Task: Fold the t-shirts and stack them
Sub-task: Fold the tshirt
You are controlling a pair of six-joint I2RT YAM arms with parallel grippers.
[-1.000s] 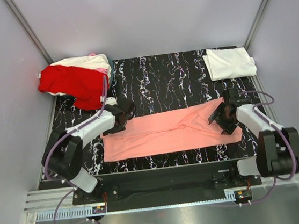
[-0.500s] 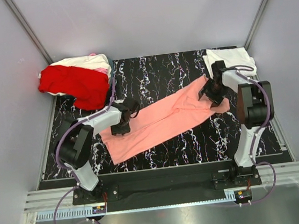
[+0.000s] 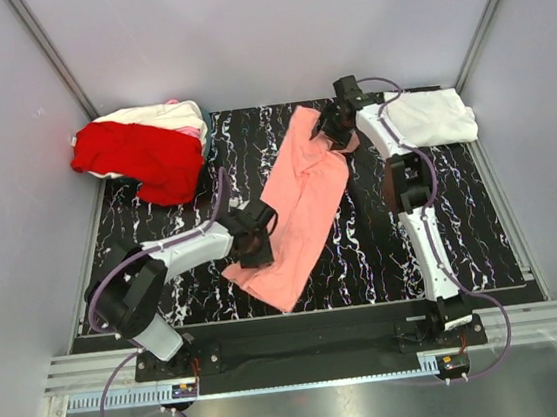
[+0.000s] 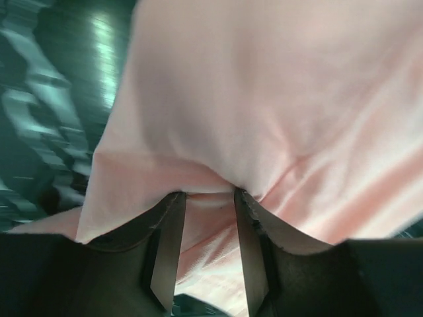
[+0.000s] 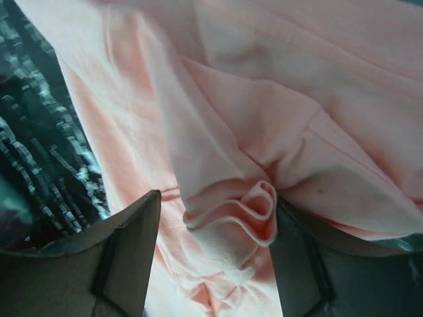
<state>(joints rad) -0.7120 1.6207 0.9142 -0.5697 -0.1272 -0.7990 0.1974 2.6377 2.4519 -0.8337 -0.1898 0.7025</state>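
A salmon-pink t-shirt (image 3: 298,201) lies in a long diagonal strip on the black marbled table (image 3: 374,248), from the back middle to the near left. My left gripper (image 3: 256,233) is at its near end, my right gripper (image 3: 335,127) at its far end. In the left wrist view the pink cloth (image 4: 264,99) drapes over the fingertips and fills the gap of the gripper (image 4: 209,195), which is part open. In the right wrist view a bunched fold of the shirt (image 5: 231,218) sits between the widely spaced fingers of the gripper (image 5: 217,198), pressed against the right one.
A bright red t-shirt (image 3: 142,159) lies heaped on white and pale pink ones (image 3: 172,115) at the back left corner. A folded white t-shirt (image 3: 429,116) rests at the back right, just right of my right arm. Grey walls close in the table.
Both grippers have swung the salmon-pink shirt from lying across the table to a diagonal. The right gripper carried its end to the back middle; the left moved right and nearer.
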